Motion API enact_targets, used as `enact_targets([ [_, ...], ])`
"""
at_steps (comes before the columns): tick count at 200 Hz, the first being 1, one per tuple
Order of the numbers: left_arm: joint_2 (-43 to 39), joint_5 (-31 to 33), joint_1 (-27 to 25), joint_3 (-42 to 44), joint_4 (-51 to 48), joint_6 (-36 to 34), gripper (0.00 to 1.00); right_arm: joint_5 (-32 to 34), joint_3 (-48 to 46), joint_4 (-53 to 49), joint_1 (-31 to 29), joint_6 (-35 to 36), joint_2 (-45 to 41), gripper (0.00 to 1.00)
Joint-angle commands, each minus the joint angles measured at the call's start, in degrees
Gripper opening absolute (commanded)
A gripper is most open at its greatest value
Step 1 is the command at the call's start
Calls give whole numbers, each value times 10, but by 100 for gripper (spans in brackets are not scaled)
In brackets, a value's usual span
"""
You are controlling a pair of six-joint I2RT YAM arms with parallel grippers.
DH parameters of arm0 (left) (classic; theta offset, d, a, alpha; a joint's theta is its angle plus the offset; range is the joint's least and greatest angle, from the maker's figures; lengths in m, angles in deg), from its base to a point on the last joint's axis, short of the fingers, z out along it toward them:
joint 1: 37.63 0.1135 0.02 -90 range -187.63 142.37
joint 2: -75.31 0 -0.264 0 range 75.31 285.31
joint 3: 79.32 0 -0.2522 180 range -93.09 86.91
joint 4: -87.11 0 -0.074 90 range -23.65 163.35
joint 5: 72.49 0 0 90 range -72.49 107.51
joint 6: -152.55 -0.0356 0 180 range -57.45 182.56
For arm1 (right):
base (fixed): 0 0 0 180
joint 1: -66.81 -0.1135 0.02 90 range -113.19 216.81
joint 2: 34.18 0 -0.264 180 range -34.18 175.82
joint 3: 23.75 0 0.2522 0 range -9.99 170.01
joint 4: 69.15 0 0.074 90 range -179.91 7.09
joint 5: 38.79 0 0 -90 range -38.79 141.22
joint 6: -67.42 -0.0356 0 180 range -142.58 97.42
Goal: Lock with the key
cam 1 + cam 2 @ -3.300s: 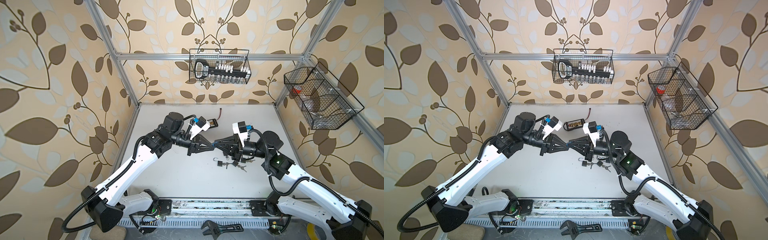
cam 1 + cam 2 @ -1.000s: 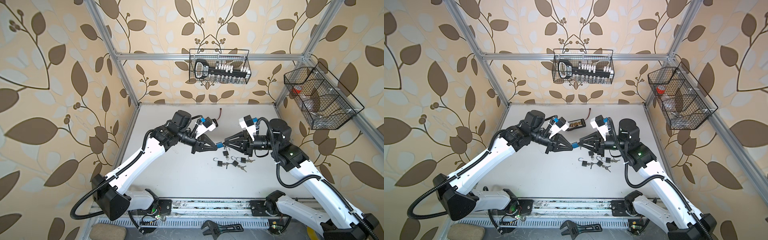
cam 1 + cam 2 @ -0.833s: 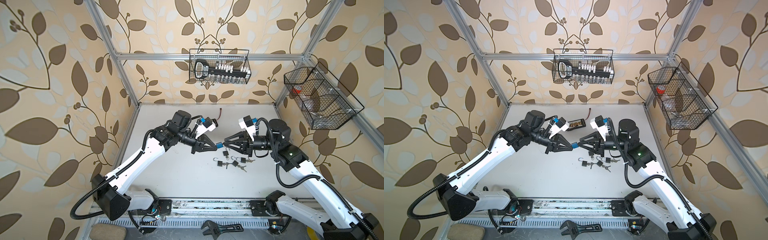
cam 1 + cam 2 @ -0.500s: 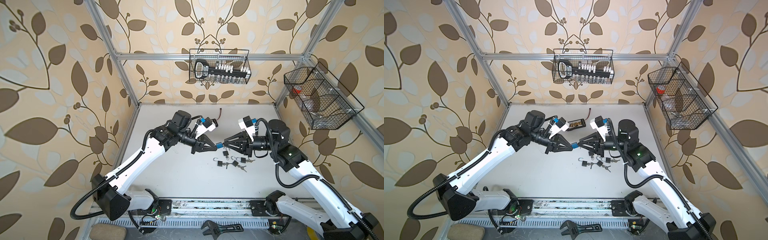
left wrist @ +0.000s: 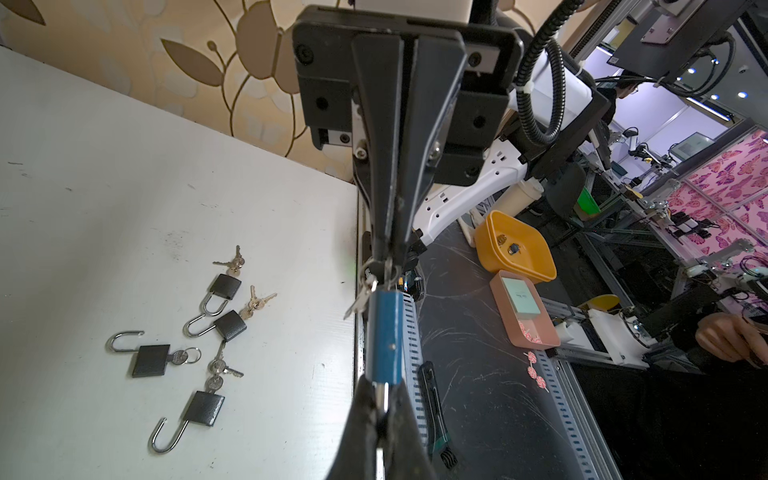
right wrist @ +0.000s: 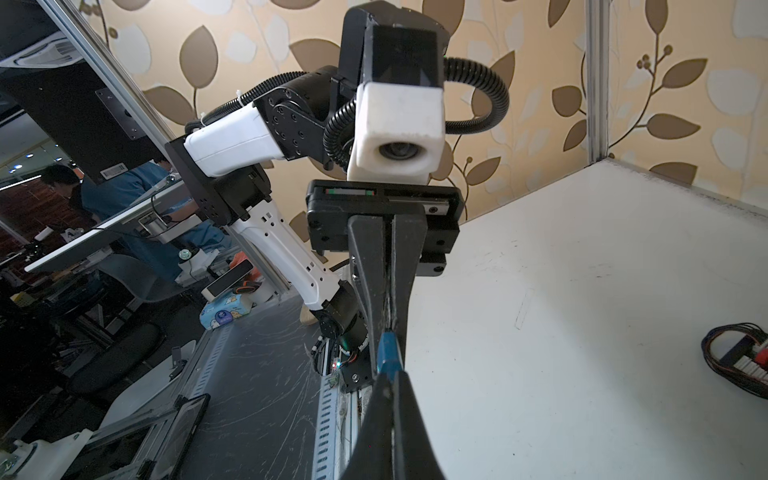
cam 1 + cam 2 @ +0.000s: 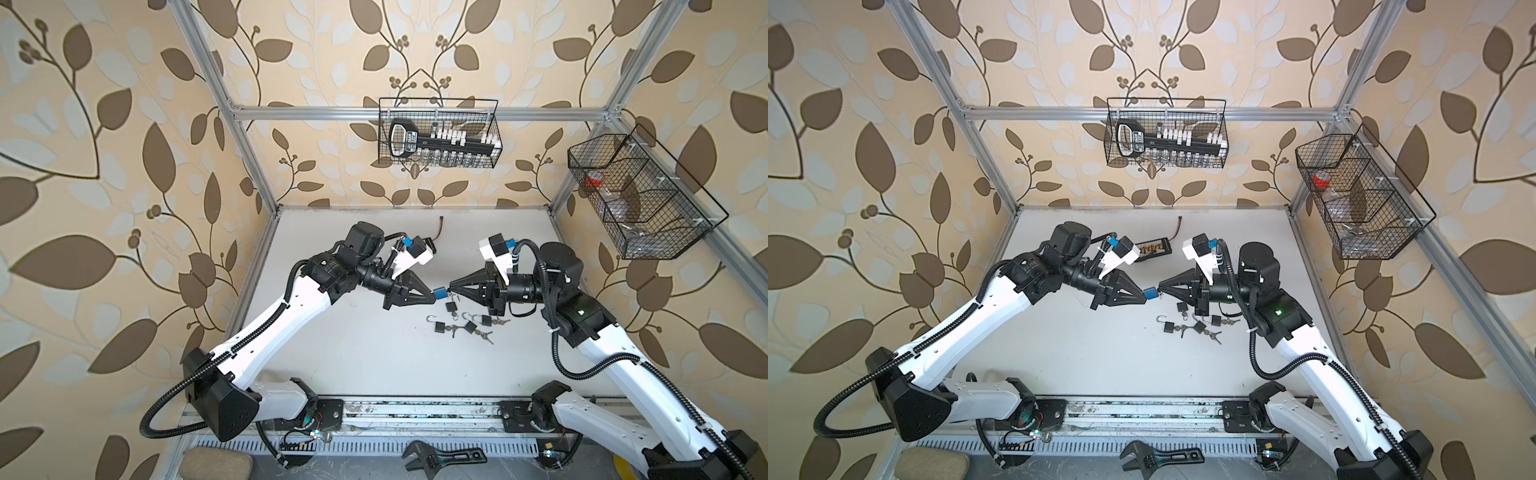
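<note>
A blue padlock [image 7: 440, 294] [image 7: 1150, 294] hangs in the air over the white table [image 7: 353, 353], between the two grippers. My left gripper [image 7: 433, 296] [image 5: 382, 399] is shut on its silver shackle. From the opposite side my right gripper [image 7: 451, 291] [image 6: 390, 374] is shut on the key at the padlock's [image 5: 385, 332] keyhole end. The key's head is between the fingers. Its ring and a spare key [image 5: 362, 293] dangle beside the lock. In the right wrist view the padlock [image 6: 388, 351] shows edge-on, just past my fingertips.
Several black padlocks with keys [image 7: 461, 322] [image 5: 195, 345] lie on the table below the right gripper. A small connector board with wires [image 7: 1154, 248] sits toward the back. Wire baskets [image 7: 438, 137] [image 7: 640, 195] hang on the walls. A wrench [image 7: 442, 457] lies off the front edge.
The right gripper has moved a little right to the padlock's end and its jaws have closed there. The left gripper has kept still, holding the padlock.
</note>
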Motion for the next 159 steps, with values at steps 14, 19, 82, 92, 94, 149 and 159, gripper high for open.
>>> enact_targets([
  [14, -36, -20, 7, -18, 17, -5, 0, 7, 0, 1, 16, 11, -47, 0],
  [19, -38, -21, 8, -17, 18, -6, 0, 4, 1, 1, 20, 10, -52, 0],
  [82, -43, 48, 10, -10, 11, 15, 0, 67, 17, -41, 48, 12, -86, 0],
  [92, -43, 90, 10, -5, 19, 53, 0, 118, 11, -57, 47, 12, -92, 0],
  [94, -43, 96, 9, -4, 20, 61, 0, 129, 9, -58, 47, 12, -94, 0],
  [149, -102, 322, 9, 92, -2, 245, 0, 241, -75, -24, 48, -53, -128, 0],
  [159, -123, 359, 9, 114, -14, 271, 0, 238, -95, -2, 47, -75, -131, 0],
])
